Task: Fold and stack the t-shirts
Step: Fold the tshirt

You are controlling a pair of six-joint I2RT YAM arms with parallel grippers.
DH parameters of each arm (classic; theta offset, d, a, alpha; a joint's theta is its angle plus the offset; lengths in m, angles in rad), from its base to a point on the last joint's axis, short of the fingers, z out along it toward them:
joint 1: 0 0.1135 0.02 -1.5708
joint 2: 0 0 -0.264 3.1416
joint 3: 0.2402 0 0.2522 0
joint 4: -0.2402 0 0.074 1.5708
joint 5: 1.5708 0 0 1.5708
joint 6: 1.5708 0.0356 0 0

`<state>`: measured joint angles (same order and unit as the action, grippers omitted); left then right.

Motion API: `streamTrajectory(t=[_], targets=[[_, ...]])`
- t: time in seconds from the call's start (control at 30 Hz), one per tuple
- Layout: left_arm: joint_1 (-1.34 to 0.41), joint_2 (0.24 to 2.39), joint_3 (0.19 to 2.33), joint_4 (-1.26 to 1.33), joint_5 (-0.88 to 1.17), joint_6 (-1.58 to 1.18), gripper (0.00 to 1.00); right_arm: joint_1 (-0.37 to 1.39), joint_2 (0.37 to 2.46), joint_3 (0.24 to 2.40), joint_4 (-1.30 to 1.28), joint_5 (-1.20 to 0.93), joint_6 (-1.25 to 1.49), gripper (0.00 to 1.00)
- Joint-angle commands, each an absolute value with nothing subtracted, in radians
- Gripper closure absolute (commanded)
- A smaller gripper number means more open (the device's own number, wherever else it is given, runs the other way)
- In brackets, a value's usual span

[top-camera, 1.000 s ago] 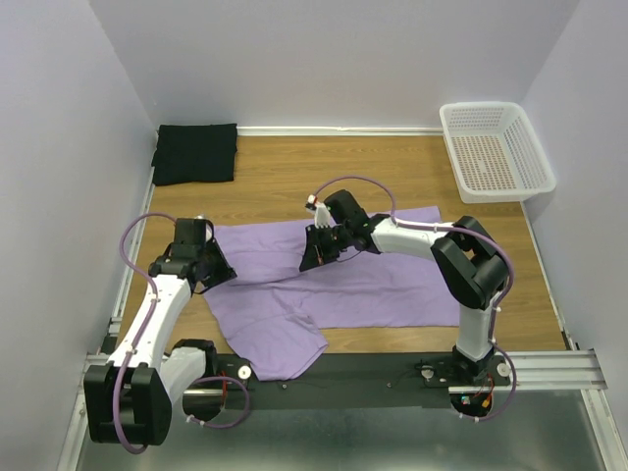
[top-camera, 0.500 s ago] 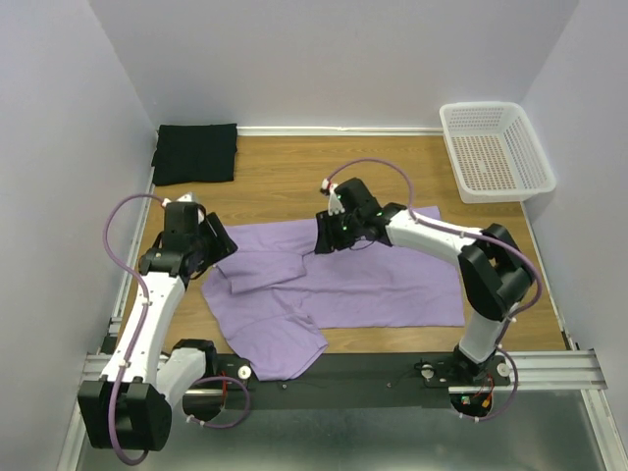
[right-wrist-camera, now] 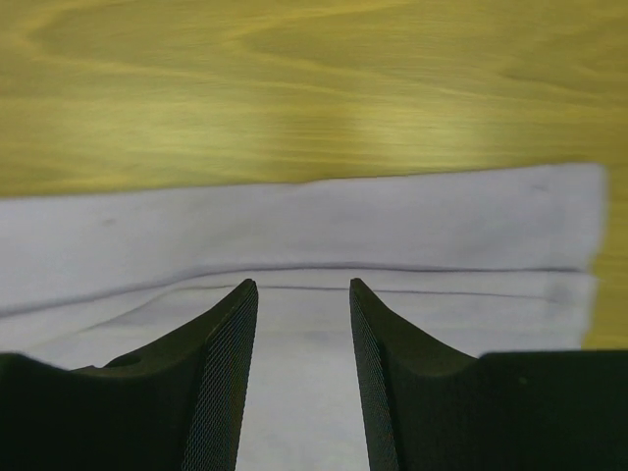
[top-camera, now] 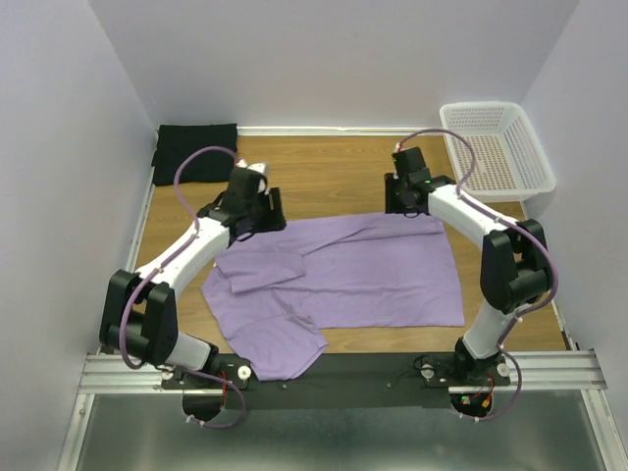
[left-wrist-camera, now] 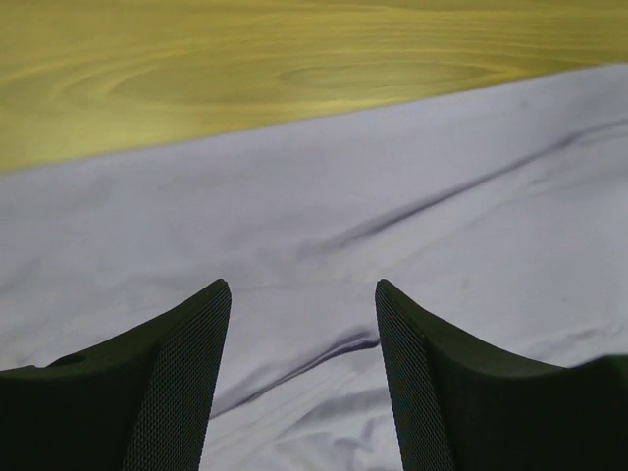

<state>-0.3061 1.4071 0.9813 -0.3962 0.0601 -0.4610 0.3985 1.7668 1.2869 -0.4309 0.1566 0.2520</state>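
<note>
The lavender t-shirt (top-camera: 373,275) lies spread across the middle of the table, with a sleeve folded over at the left (top-camera: 257,267) and a flap at the near left (top-camera: 280,343). The black t-shirt (top-camera: 196,152) lies folded in the far left corner. My left gripper (top-camera: 263,212) hovers at the lavender shirt's far left edge; in the left wrist view it (left-wrist-camera: 302,289) is open over wrinkled cloth (left-wrist-camera: 324,196). My right gripper (top-camera: 403,202) is at the far right edge; in the right wrist view it (right-wrist-camera: 302,285) is open above the hem (right-wrist-camera: 392,231). Neither holds anything.
A white perforated basket (top-camera: 535,162) stands at the far right corner. Bare wooden tabletop (top-camera: 329,167) runs behind the shirt to the back wall. Side walls close in on both sides, and the metal rail (top-camera: 343,368) with the arm bases runs along the near edge.
Both arms swung to the shirt's far edge, the left from its left side, the right from near its middle to the back right. Both grippers opened, and the cloth now lies flatter.
</note>
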Motion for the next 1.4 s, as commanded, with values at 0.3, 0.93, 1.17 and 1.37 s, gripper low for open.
streamTrajectory(t=[0.3,0.93,1.17,1.37], targets=[[-0.683,1.891,1.386,-0.224,0.055,-0.083,0.28,0.212,1.671,1.154,-0.476,0.184,0.342,0.48],[-0.732,2.121,1.560,-0.236,0.282,0.006,0.31,0.210,1.496,1.063,-0.462,0.261,0.380,0.29],[-0.733,2.155,1.577,-0.267,0.342,0.040,0.31,0.210,1.470,1.042,-0.462,0.267,0.380,0.29],[-0.738,2.152,1.557,-0.270,0.383,0.055,0.35,0.210,1.460,1.037,-0.462,0.265,0.379,0.29]])
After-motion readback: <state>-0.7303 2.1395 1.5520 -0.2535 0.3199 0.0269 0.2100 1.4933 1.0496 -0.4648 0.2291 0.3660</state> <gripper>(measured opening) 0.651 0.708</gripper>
